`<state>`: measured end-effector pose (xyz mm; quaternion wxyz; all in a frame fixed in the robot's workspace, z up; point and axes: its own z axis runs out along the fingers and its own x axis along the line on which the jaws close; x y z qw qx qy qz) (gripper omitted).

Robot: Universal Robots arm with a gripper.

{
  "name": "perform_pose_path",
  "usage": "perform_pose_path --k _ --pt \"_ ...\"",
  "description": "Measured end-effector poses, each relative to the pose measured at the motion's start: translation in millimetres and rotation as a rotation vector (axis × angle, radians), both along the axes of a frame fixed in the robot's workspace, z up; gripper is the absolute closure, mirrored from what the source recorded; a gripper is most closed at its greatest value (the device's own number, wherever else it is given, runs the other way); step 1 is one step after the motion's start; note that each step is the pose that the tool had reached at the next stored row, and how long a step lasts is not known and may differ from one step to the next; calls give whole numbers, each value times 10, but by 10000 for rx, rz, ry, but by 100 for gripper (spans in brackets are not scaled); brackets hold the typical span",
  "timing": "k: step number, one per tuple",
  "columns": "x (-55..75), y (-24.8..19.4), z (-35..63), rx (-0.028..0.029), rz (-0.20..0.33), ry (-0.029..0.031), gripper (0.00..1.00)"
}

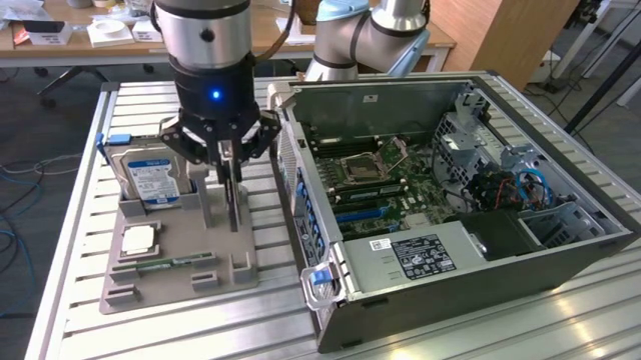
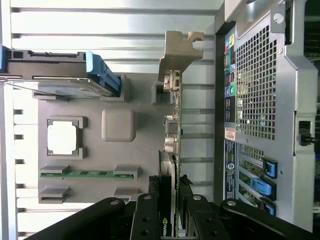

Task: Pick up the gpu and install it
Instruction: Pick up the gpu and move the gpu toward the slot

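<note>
Where the grey plastic parts tray sits on the slatted metal counter, the thin dark gpu card hangs upright in the air, lower edge clear above the tray. Jaws straddle the card's top edge and pinch it, one finger on each face. Silver hard drive with blue-white label stands just beside it, toward the exterior view's left. Open black computer case lies near the tray, on the exterior view's right.

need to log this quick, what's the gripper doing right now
gripper: closed on the gpu, gripping its upper edge; the card hangs upright above the grey tray.
</note>
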<state>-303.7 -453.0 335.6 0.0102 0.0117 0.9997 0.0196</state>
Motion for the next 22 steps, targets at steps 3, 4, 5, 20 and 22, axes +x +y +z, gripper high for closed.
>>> perform_pose_path --k 3,4,5,20,22 --pt "0 0 136 1 0 -1 74" --pt "0 0 181 0 -1 0 74" --pt "0 0 226 0 -1 0 74" --pt "0 0 799 -1 -7 0 74" --pt "0 0 855 -1 -7 0 74"
